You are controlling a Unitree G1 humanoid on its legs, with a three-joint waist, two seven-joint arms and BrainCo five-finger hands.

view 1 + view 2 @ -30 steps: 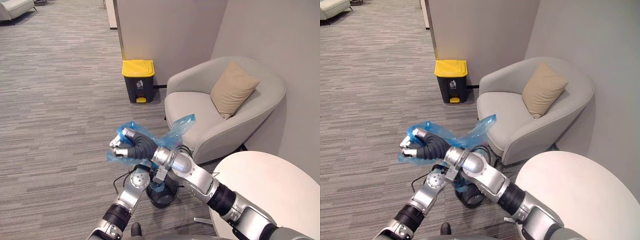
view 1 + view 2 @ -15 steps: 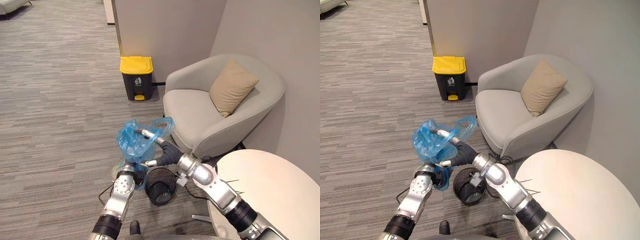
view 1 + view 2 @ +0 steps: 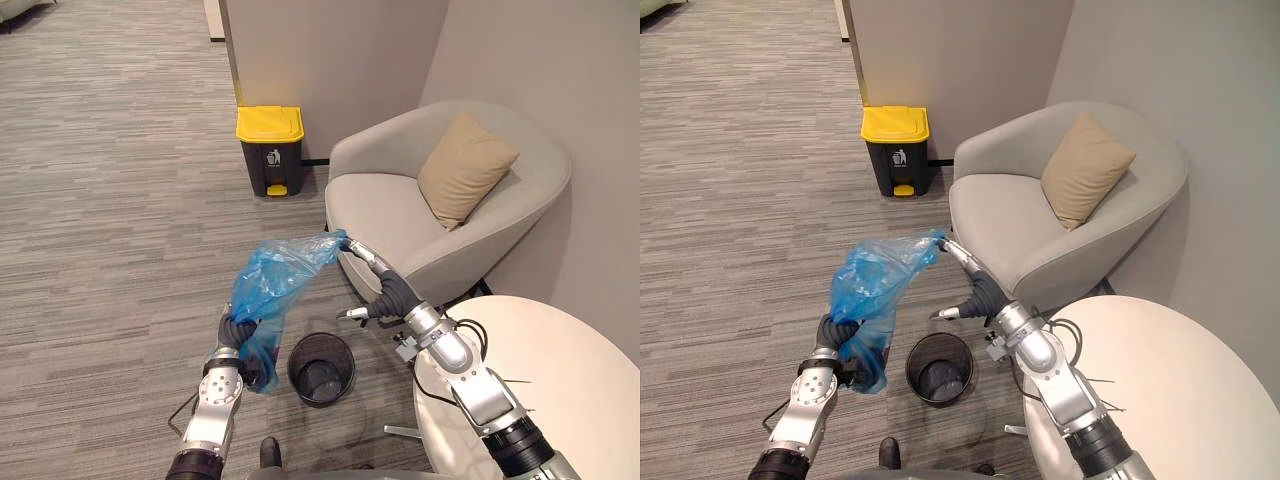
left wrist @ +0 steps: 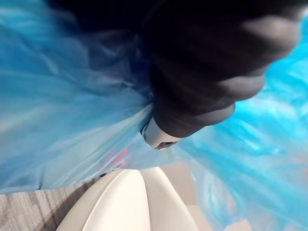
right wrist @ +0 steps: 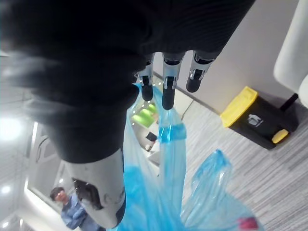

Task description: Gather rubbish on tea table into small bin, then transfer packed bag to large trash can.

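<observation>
The right hand (image 3: 385,290) reaches out from beside the round table (image 3: 560,380) with its fingers straight. The tips carry the top corner of the blue bag (image 3: 275,280), and the thumb sticks out sideways, off the plastic. From that corner the bag slopes down to the left hand (image 3: 236,332), which sits low, just to the left of the small black bin (image 3: 320,368). The plastic narrows at that hand and a lump of it hangs beside it, above the carpet and outside the bin. I count one bag, one small bin, one yellow-lidded trash can (image 3: 270,150) by the wall, well apart from the bag, one armchair (image 3: 400,215), one cushion (image 3: 465,170) and one table.

From the right eye view the bin stands upright between the two arms. The hanging lump does not touch its rim.

In the left wrist view blue plastic wraps round the dark cover, and that hand is closed on the bag. Something pink (image 4: 120,156) shows through the film.

In the right wrist view the straight fingertips (image 5: 167,100) sit at the bag's edge, with a strip of plastic hanging from them. One person (image 5: 67,214) is in the background.
</observation>
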